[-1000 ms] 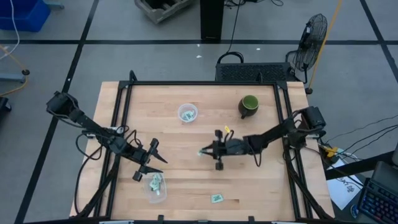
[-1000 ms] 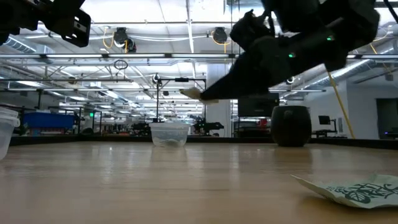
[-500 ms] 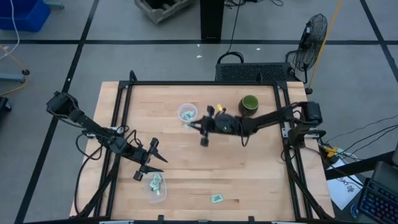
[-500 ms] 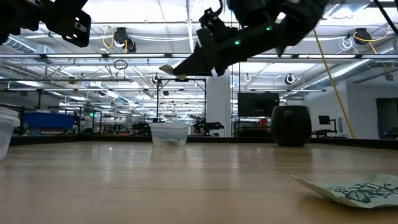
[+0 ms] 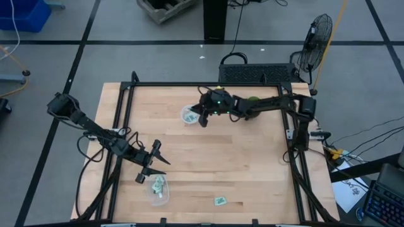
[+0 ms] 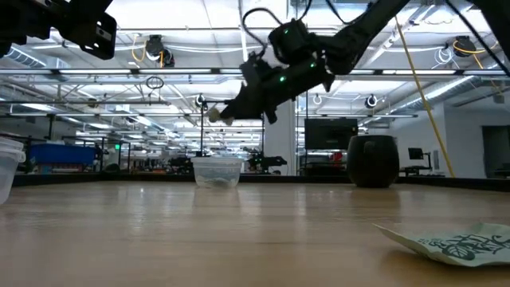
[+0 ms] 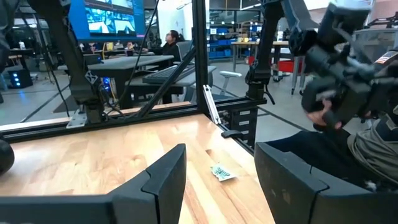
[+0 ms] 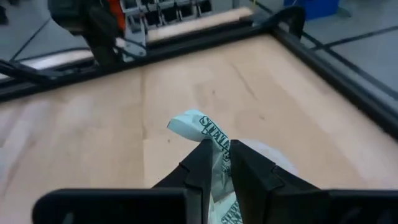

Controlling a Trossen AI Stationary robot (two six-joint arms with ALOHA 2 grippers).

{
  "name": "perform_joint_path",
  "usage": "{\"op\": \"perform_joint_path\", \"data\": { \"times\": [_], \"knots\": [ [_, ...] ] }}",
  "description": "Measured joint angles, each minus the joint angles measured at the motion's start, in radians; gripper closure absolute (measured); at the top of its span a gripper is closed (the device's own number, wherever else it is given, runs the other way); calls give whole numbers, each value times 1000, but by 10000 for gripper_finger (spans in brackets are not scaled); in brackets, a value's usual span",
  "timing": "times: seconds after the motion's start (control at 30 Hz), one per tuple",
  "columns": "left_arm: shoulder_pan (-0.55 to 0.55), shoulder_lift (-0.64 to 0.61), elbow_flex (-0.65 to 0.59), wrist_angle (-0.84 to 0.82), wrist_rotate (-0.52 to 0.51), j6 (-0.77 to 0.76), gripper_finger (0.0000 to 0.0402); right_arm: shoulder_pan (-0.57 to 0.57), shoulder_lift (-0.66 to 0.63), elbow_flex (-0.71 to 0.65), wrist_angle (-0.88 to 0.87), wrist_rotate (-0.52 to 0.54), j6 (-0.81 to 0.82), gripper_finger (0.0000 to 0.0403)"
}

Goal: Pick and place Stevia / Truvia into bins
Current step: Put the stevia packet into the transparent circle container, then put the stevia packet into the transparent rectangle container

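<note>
My right gripper (image 5: 201,117) is shut on a green and white Stevia sachet (image 8: 200,127) in the air, right beside the round clear cup (image 5: 189,115); the low view shows it above the cup (image 6: 217,171). My left gripper (image 5: 158,161) is open and empty, just above the oval clear tub (image 5: 159,189), which holds some sachets. One loose sachet (image 5: 220,201) lies flat on the table near the front edge; it also shows in the left wrist view (image 7: 221,172) and the low view (image 6: 454,241). My right gripper pinches the sachet between its two fingers (image 8: 202,163) at the sachet's lower end (image 8: 216,146). The fingers slant down from the table's right side. The sachet's free end (image 8: 186,121) sticks out past the fingertips, bent, and the sachet is lifted clear of the table.
A dark green mug (image 5: 252,107) stands at the far right of the table, under my right arm. A black frame (image 5: 208,84) runs round the wooden table. Bare wood lies between the cup and the tub.
My right gripper has carried the sachet from the table's middle toward the far edge and a little left, up to the round cup. The sachet has stayed clear of the table in the shut fingers.
</note>
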Motion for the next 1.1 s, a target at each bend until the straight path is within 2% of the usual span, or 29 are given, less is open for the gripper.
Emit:
{"op": "perform_joint_path", "data": {
  "times": [0.1, 0.23, 0.33, 0.43, 0.67, 0.8, 0.97, 1.1],
  "knots": [
    [0, 0, 0, 0, 0, -3, 206, -3, 61, 46, -40, 5, 3, 355],
    [0, 0, 0, 0, 0, -5, 206, -7, 131, 102, -139, 95, 3, 355],
    [0, 1, 0, -1, 0, -18, 206, -12, 159, 115, -145, 101, 1, 346],
    [0, 0, 0, -4, -2, -34, 206, -10, 156, 115, -138, 107, -15, 316],
    [0, 0, 1, -16, -9, -69, 206, -5, 141, 115, -138, 106, 8, 212],
    [0, 0, 1, -20, -17, -88, 206, 0, 132, 115, -139, 100, 9, 178],
    [0, 3, 1, -76, -34, -171, 206, 33, 72, 107, -209, 98, 5, 173],
    [0, 3, 1, -99, -50, -202, 206, 110, -30, 28, -219, 44, -15, 185]
  ]
}}
